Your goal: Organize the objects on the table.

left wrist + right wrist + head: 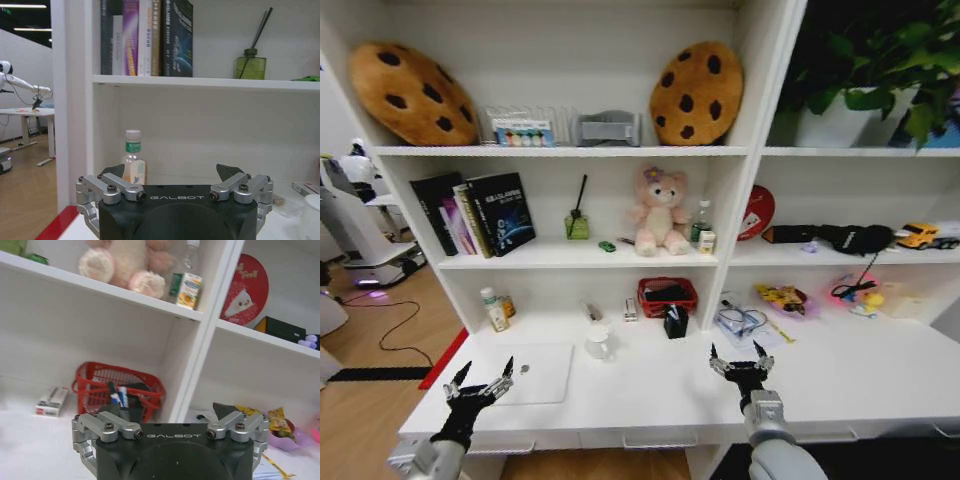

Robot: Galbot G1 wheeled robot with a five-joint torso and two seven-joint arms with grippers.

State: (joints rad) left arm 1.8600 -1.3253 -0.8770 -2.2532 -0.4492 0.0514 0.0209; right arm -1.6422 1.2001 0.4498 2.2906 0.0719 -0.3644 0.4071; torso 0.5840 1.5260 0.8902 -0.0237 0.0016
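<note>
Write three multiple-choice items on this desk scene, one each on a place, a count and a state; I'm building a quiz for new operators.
1. Where does the slim silver laptop lie?
A. on the white desk top, before the left claw
B. in the red basket
C. on the top shelf

2. How many brown cookie-shaped cushions sit on the top shelf?
A. one
B. two
C. four

3. How are the claws?
A. both open, holding nothing
B. left shut on a pen
C. right shut on a can

Key: 1 A, it lies flat by the left claw; 2 B, one at each end; 3 A, the left and right claw fingers are spread.
</note>
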